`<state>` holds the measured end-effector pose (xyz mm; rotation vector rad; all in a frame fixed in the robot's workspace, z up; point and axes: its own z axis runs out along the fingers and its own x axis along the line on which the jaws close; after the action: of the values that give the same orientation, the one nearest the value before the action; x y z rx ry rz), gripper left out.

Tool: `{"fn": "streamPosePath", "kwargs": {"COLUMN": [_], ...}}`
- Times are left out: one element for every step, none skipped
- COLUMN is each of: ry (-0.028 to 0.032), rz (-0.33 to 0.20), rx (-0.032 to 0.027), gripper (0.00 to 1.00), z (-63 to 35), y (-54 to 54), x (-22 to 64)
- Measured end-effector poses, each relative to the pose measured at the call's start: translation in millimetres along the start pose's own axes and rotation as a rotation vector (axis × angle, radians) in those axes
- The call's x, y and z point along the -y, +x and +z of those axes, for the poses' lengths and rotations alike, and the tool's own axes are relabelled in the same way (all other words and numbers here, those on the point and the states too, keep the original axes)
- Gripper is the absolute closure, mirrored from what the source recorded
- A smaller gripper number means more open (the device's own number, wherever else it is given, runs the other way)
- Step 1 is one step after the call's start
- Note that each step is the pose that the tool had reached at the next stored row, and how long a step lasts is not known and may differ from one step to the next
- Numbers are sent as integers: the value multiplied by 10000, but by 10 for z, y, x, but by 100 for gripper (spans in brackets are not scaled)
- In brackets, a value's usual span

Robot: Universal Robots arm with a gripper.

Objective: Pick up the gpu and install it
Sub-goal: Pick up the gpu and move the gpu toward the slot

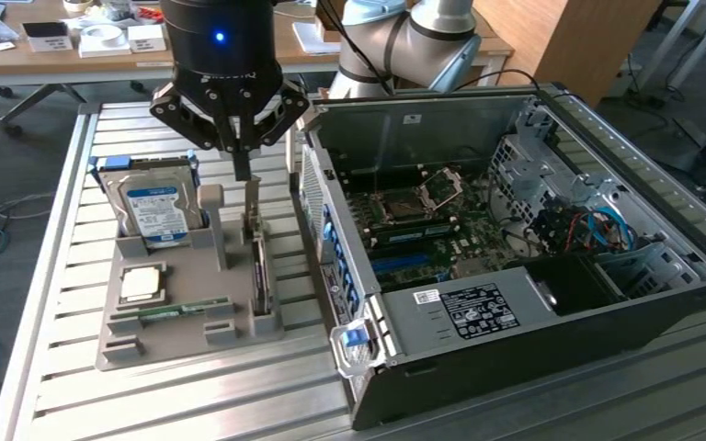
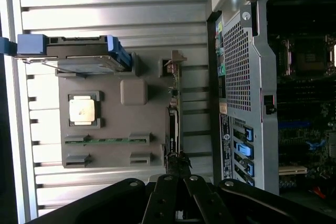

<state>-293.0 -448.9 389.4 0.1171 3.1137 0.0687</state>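
Gripper [image 1: 243,172], fingers pressed together, above the gpu [image 1: 260,271] edge-up in the grey holder [image 1: 157,333] — a clean grasp likely needs them spread, square across its edge.

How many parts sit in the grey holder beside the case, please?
4: hard drive upright at the far end, CPU lying flat, RAM stick in front, gpu on edge nearest the case. None seems hidden.

The gpu [image 1: 260,271] stands in the tray [image 1: 181,333], between hard drive [image 1: 157,207] and case [image 1: 550,354].
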Motion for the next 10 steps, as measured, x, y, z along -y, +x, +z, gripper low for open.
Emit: {"fn": "streamPosePath", "kwargs": {"ry": [-1,0,0,0,-1,0,-1,0,-1,-1], "rz": [0,0,0,0,0,0,-1,0,0,0], "rx": [0,0,0,0,0,0,0,0,0,0], "gripper": [89,89,89,89,89,89,89,89,89,89], "z": [0,0,0,0,0,0,0,0,0,0], "y": [0,0,0,0,0,0,0,0,0,0], "x": [0,0,0,0,0,0,0,0,0,0]}}
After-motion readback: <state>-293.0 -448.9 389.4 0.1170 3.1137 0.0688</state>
